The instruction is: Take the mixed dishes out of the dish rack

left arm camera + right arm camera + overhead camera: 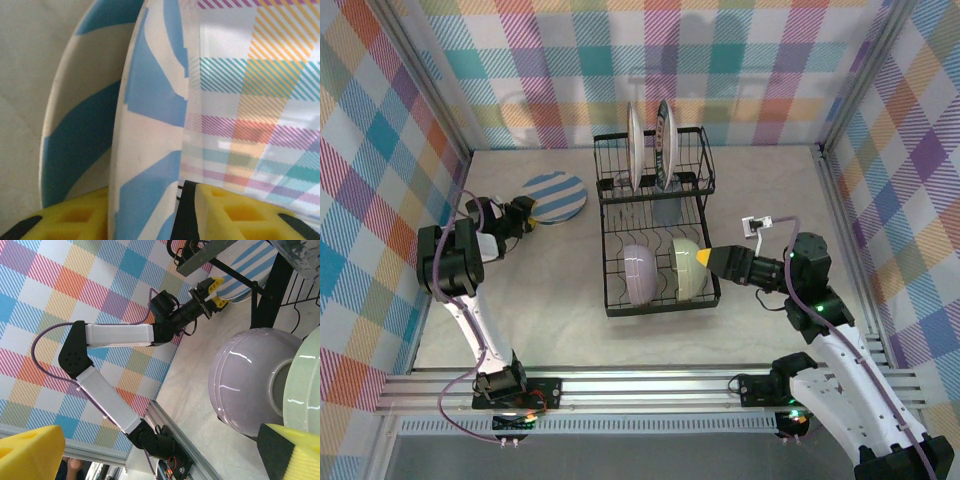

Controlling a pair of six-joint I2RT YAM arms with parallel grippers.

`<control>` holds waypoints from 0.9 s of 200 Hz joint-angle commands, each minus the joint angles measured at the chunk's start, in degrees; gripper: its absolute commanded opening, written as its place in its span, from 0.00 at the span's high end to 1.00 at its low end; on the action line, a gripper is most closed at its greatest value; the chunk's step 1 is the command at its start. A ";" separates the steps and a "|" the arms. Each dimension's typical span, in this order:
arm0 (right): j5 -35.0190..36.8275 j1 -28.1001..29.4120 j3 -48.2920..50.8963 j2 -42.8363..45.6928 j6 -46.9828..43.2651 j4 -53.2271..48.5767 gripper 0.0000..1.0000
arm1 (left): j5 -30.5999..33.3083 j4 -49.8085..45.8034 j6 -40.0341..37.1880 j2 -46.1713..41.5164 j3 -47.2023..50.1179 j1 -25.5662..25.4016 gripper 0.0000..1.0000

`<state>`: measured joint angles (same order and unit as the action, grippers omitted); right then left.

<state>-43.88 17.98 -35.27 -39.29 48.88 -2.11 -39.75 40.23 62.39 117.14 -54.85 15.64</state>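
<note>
Dish rack (pixel 606 270) sits about mid-table (pixel 550 300), and you've got plates and bowls standing in it. Up on the raised back section there's a white plate (pixel 635 147) on edge with a darker patterned plate (pixel 665 143) just beside it, both upright in the slots. Under that section you can make out something bluish-grey (pixel 665 208) that looks like a glass tumbler, but it's too murky to be sure. Down on the lower front level a lavender bowl (pixel 640 273) and a pale green bowl (pixel 687 270) stand on edge side by side, lavender on the left.

One striped plate (pixel 553 197), blue and white, is out of the rack, lying on the table off to the rack's left and close beside it. Your left gripper (pixel 525 215) is at that plate's near-left rim. From the left wrist camera the rim runs between the yellow fingers (pixel 75 220). There's a dark gap between the rim and the other finger, so the jaws look parted around it rather than pinching. That view shows two striped surfaces overlapping, and you can't tell if it's one plate or two.

Your right gripper (pixel 703 258) is at the right side of the rack's lower level, jaws spread wide with nothing between them. One yellow tip is over the green bowl's outer side, and whether it actually touches, can't tell
</note>
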 commanded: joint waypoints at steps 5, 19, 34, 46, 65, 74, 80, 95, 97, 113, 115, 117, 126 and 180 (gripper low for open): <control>0.58 0.43 0.97 0.20 1.15 3.36 0.01 | -0.09 -5.22 -3.50 -2.23 -1.88 0.53 0.46; 0.77 0.41 1.22 0.18 1.56 3.78 0.01 | -0.16 -8.32 -4.48 -2.85 -2.66 0.53 0.39; 1.06 0.50 1.32 0.35 1.65 3.78 0.01 | 0.56 -12.72 -6.29 -4.03 -3.56 0.53 0.31; 1.45 0.54 1.45 0.48 1.69 3.75 0.01 | 1.19 -16.89 -8.26 -5.02 -4.46 0.46 0.27; 1.69 0.56 1.67 0.53 1.87 3.99 0.01 | 1.82 -22.42 -10.32 -5.98 -5.93 0.46 0.23; 1.83 0.59 1.74 0.53 2.06 4.16 0.01 | 2.04 -24.52 -10.85 -6.29 -6.59 0.47 0.22; 1.94 0.65 1.90 0.53 2.13 4.35 0.01 | 2.25 -26.00 -11.33 -6.60 -7.03 0.51 0.20; 2.05 0.64 2.07 0.44 2.41 4.74 0.01 | 3.24 -29.82 -12.82 -7.31 -8.26 0.45 0.15; 2.09 0.65 2.10 0.44 2.43 4.79 0.01 | 3.37 -30.31 -13.00 -7.40 -8.43 0.45 0.15; 2.29 0.74 2.22 0.34 2.58 5.10 0.01 | 4.17 -33.89 -14.11 -7.91 -9.62 0.45 0.13; 2.35 0.74 2.22 0.37 2.61 4.94 0.01 | 4.29 -34.31 -14.24 -7.99 -9.76 0.49 0.12; 2.38 0.74 2.29 0.42 2.55 4.93 0.01 | 4.49 -34.75 -14.41 -8.05 -9.88 0.46 0.11; 2.64 0.74 2.38 0.44 2.55 4.92 0.01 | 5.27 -36.84 -15.13 -8.32 -10.54 0.42 0.10; 4.06 0.79 3.10 0.66 2.60 4.21 0.01 | 9.41 -45.39 -16.42 -9.15 -13.97 -0.15 0.00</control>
<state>-40.58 18.41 -33.28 -39.27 50.87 0.62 -32.71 0.80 47.51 110.24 -66.46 15.62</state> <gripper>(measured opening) 0.988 0.998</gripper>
